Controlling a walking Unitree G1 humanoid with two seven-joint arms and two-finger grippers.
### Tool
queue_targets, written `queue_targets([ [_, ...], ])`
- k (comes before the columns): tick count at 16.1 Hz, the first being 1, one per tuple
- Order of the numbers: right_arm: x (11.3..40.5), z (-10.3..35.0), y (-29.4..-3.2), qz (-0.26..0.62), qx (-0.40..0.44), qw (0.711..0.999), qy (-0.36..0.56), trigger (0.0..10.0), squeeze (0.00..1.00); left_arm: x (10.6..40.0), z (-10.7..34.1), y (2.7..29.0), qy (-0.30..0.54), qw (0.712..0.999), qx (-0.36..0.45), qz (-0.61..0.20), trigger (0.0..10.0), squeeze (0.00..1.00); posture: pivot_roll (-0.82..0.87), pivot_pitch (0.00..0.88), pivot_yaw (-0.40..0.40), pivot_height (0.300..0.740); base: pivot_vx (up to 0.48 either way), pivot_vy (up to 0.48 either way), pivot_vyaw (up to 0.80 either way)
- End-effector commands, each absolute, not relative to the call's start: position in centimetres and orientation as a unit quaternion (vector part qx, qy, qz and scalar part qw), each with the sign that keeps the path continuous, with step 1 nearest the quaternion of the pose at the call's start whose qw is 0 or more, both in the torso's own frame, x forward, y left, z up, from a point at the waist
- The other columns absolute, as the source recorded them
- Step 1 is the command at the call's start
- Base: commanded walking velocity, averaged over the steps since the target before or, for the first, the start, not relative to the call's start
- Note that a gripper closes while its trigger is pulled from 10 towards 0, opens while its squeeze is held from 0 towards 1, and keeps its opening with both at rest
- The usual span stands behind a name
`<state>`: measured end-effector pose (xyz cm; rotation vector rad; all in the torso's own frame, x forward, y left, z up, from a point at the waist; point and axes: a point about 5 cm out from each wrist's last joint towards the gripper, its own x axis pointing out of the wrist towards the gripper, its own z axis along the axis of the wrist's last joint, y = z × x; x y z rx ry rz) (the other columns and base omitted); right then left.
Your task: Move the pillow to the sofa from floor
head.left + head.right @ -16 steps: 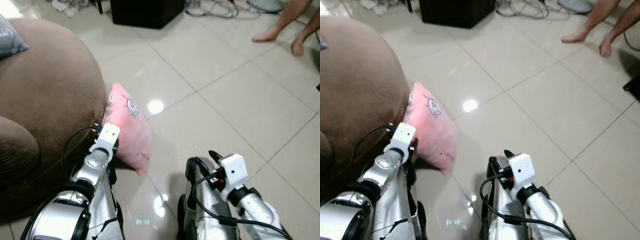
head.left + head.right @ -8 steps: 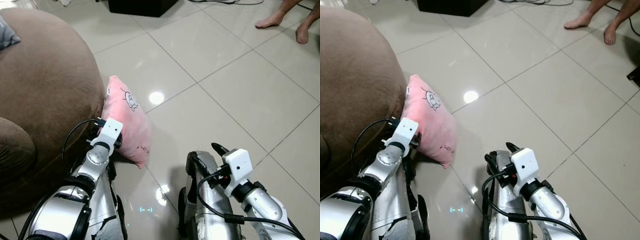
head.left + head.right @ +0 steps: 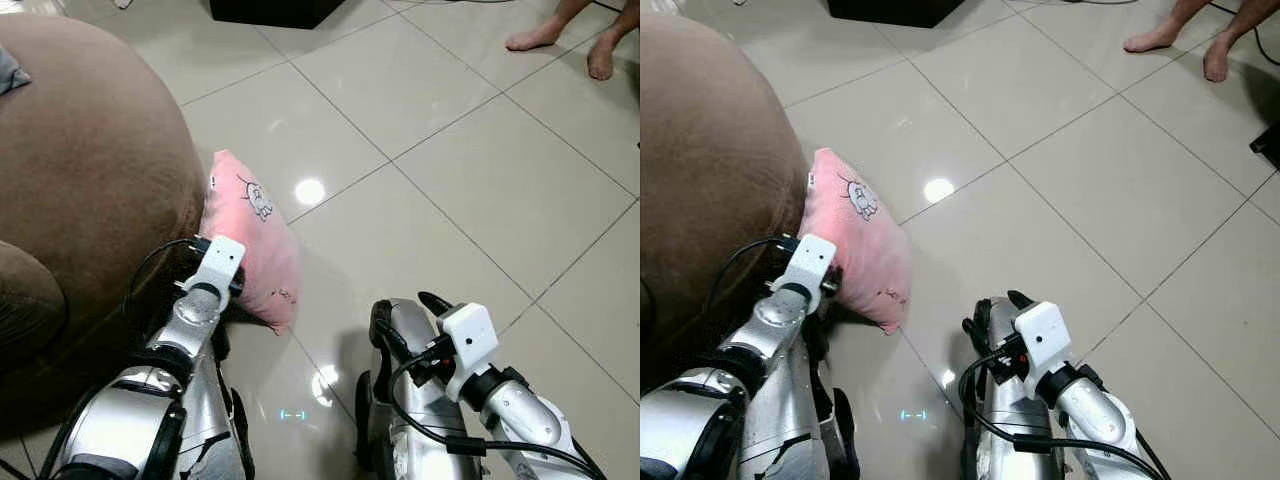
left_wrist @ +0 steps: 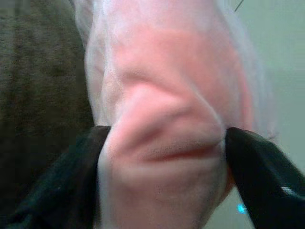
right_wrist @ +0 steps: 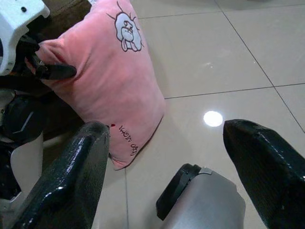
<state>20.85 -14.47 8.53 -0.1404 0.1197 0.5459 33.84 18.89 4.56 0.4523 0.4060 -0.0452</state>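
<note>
Since a second ago the head camera has tipped and shifted a little, so the black box at the top has nearly slid out of frame; the pillow (image 3: 250, 245) and both arms sit much as they did, no real change at the grippers. Leftmost is the brown sofa (image 3: 90, 170), its rounded side just beside the left gripper (image 4: 162, 152). That gripper is open around the pillow's near edge: in the left wrist view the pink fabric bunches up between the two black fingers (image 4: 71, 176), one on each side, sofa fabric just outside the jaw on the sofa side. The pillow itself leans on the floor (image 3: 450, 200) against the sofa base, cartoon print facing up, running from between the left jaws away from the robot. Right gripper (image 5: 167, 157) is spread wide, nothing between its fingers; it hangs low over the tile by the robot's leg, with the pillow ahead of the jaws and off to one side, apart from them. A person's bare feet (image 3: 560, 40) stand far right, well away. Progress: grasp not done yet, early stage. Pillow not yet lifted off the floor; grip, lift, carry up over the sofa side and release on the seat all remain.
</note>
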Motion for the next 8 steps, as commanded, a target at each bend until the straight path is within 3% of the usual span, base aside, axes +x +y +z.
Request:
queue_targets([
  [1, 20.59, 8.23, -14.85, 0.264, -0.074, 0.959, 0.069, 10.0, 0.0, 33.45, 3.95, 18.75, 0.214, 0.954, 0.209, -0.029, 0.0, 0.0, -0.07, 0.267, -0.07, 0.481, 0.0, 0.0, 0.0],
  [8, 20.54, 7.81, -14.83, 0.263, -0.076, 0.959, 0.077, 10.0, 0.0, 33.38, 3.74, 17.86, 0.217, 0.955, 0.192, -0.063, 0.0, 0.0, -0.07, 0.254, -0.065, 0.481, 0.0, 0.0, 0.0],
])
